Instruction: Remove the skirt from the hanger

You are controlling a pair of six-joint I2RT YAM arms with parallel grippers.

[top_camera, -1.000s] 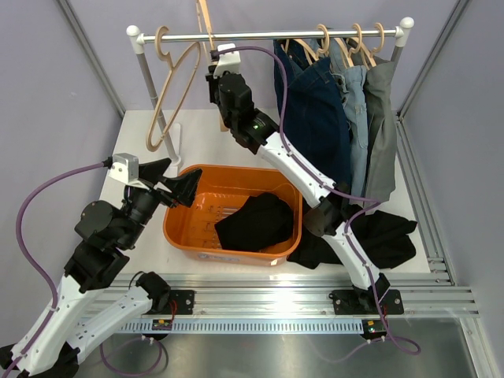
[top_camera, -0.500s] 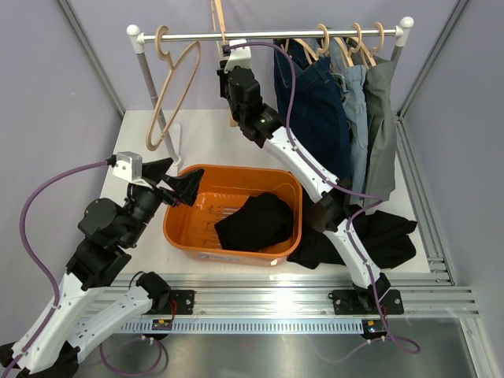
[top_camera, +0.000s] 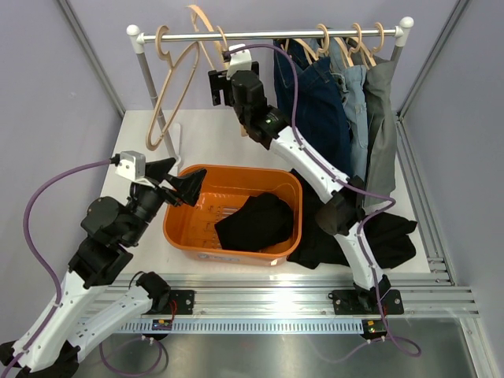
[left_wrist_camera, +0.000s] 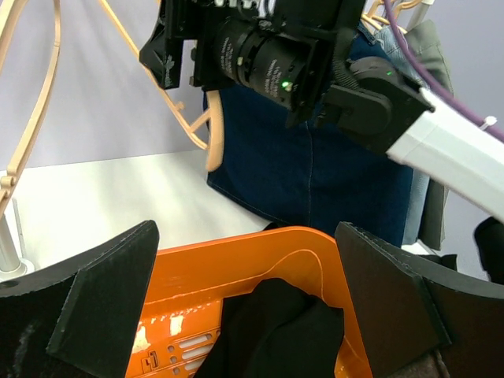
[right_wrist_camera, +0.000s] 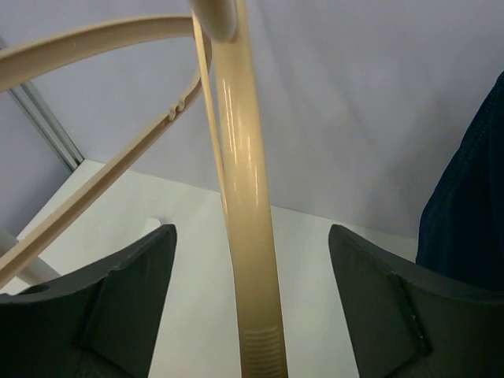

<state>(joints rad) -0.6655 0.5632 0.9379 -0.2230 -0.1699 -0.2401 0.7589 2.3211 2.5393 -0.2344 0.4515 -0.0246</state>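
Observation:
A bare wooden hanger (top_camera: pixel 206 25) hooks on the rail (top_camera: pixel 268 34). Its arm (right_wrist_camera: pixel 246 236) runs between the fingers of my right gripper (top_camera: pixel 216 87), which stands open around it without touching. A black skirt (top_camera: pixel 256 220) lies crumpled in the orange basket (top_camera: pixel 236 170), and shows in the left wrist view (left_wrist_camera: pixel 276 323) too. My left gripper (top_camera: pixel 177 179) hovers open and empty over the basket's left rim (left_wrist_camera: pixel 236 252). A dark denim skirt (top_camera: pixel 315 102) still hangs on the rail, right of my right gripper.
A second bare hanger (top_camera: pixel 169 94) hangs at the rail's left end beside the post (top_camera: pixel 150 79). More denim and grey garments (top_camera: pixel 370 102) fill the rail's right end. Dark clothing (top_camera: pixel 386 236) is heaped on the table right of the basket.
My right gripper has opened and let go of the wooden hanger, which now hangs from the rail. The right wrist shifted a little to the right. The left arm barely moved.

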